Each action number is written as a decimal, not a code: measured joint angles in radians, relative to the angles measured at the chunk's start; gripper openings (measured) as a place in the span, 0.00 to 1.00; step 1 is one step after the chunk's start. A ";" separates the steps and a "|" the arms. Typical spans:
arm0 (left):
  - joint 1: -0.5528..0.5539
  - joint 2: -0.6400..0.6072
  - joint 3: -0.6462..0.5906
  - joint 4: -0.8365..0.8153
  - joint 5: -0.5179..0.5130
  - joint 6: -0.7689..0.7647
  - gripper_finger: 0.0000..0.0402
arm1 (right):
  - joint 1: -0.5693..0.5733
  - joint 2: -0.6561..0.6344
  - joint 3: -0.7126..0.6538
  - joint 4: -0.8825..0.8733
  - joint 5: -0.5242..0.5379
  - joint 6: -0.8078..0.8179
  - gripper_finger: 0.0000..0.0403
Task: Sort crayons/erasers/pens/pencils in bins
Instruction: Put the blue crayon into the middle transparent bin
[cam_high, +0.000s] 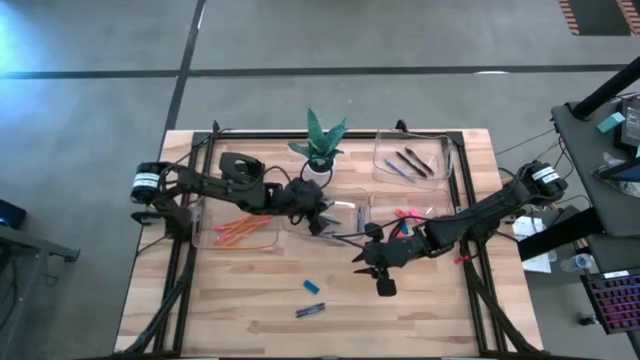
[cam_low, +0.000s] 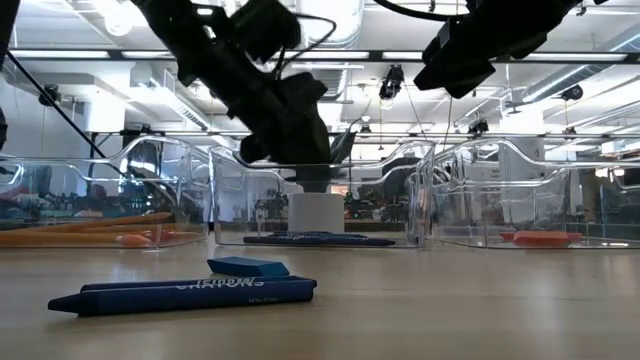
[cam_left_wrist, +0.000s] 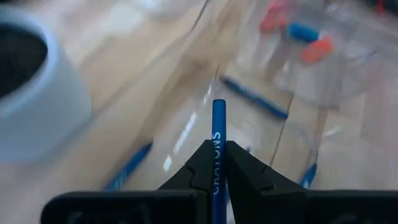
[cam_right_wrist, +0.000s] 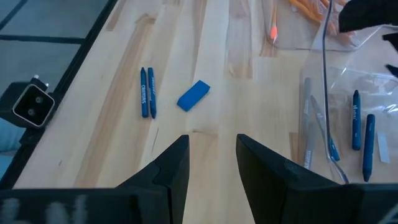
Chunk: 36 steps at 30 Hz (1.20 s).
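My left gripper (cam_high: 322, 218) (cam_left_wrist: 217, 146) hangs over the middle clear bin (cam_high: 345, 205), shut on a blue crayon (cam_left_wrist: 218, 118). More blue crayons (cam_left_wrist: 252, 96) lie on that bin's floor. Orange pencils (cam_high: 238, 230) fill the left bin, pink and blue erasers (cam_left_wrist: 303, 31) the right near bin (cam_high: 420, 205), and dark pens (cam_high: 412, 162) the far right bin. My right gripper (cam_high: 362, 252) (cam_right_wrist: 212, 140) hovers open above the bare table. Ahead of it, two blue crayons (cam_right_wrist: 147, 92) and a blue eraser (cam_right_wrist: 193, 95) lie flat on the wood. My left gripper pinches the blue crayon between its two fingers at the printed label (cam_left_wrist: 217, 167). The crayon lies along the fingers, and its free end (cam_left_wrist: 218, 104) sticks out ahead of the tips. The fingers slant downward. The crayon is lifted clear above the bin.
A white pot (cam_high: 316, 172) with a green plant stands just beyond the middle bin, close to my left gripper. The loose crayons (cam_high: 309, 311) and eraser (cam_high: 311, 286) lie toward the near edge, with bare wood around them. Black frame rails run along both table sides.
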 joint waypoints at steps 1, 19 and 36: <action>0.007 0.000 0.000 -0.025 0.022 -0.020 0.03 | 0.000 0.001 0.000 0.000 0.000 -0.006 0.31; 0.019 0.001 -0.003 -0.164 0.077 -0.030 0.03 | 0.000 0.003 0.000 0.001 0.000 -0.021 0.31; 0.013 -0.029 0.032 -0.163 0.168 0.019 0.21 | 0.000 0.003 0.000 0.001 0.000 -0.019 0.31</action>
